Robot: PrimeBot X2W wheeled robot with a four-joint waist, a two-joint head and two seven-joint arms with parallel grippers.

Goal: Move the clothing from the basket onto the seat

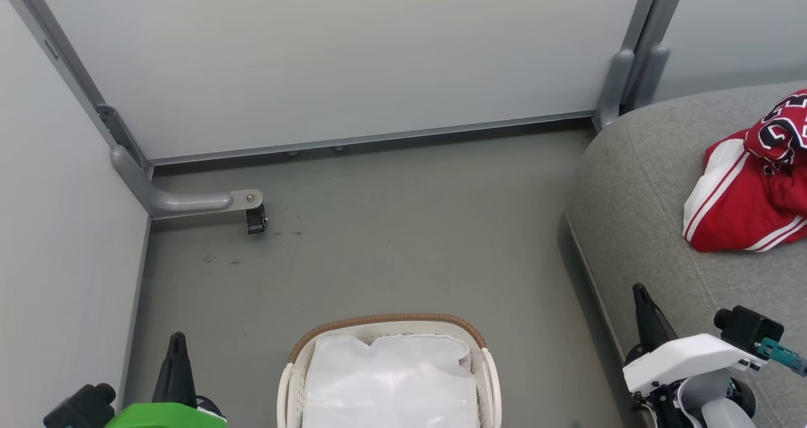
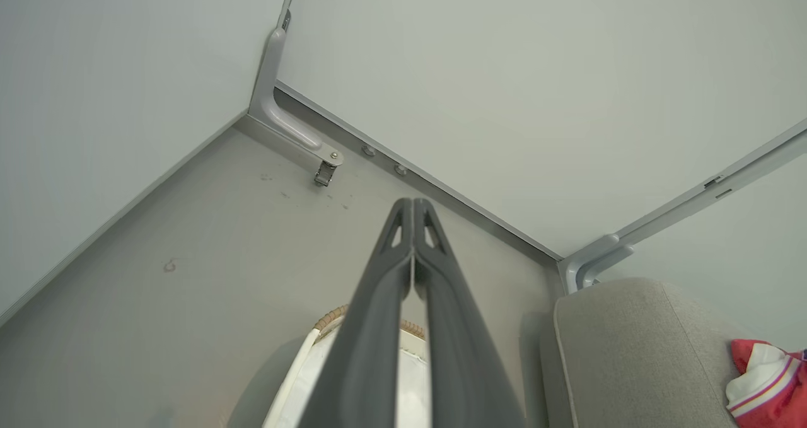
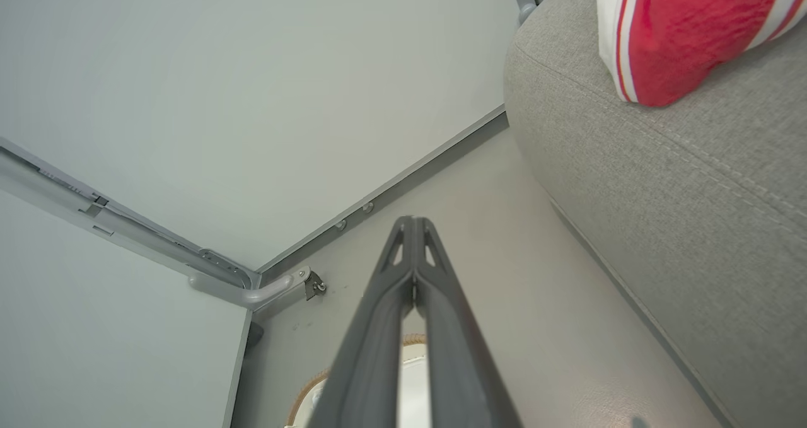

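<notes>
The clothing (image 1: pixel 750 188) is being carried by the seat (image 1: pixel 637 182), bunched in a crumpled red heap set back from the seat's rounded corner and beyond its stitched seam, with white stripes and black-and-white numerals being shown on its folds. The basket (image 1: pixel 386 319) is being borne by the floor (image 1: pixel 410 226), apart from the seat's front edge. The white liner sheet (image 1: pixel 391 377) is being seen across the visible part of its inside, with nothing red on it. The left gripper (image 1: pixel 178 351) and the right gripper (image 1: pixel 642 292) are both being held closed, fingers meeting at the tips with nothing between them, the left over the floor beside the basket, the right by the seat's front edge. The move is being judged as done, or nearly so. The garments are being judged light, limp and rather slick, so sagging and trailing are being expected on any lift. Should a regrasp be wanted, a thick bunched fold at the heap's top is being favoured over a single flat layer.
</notes>
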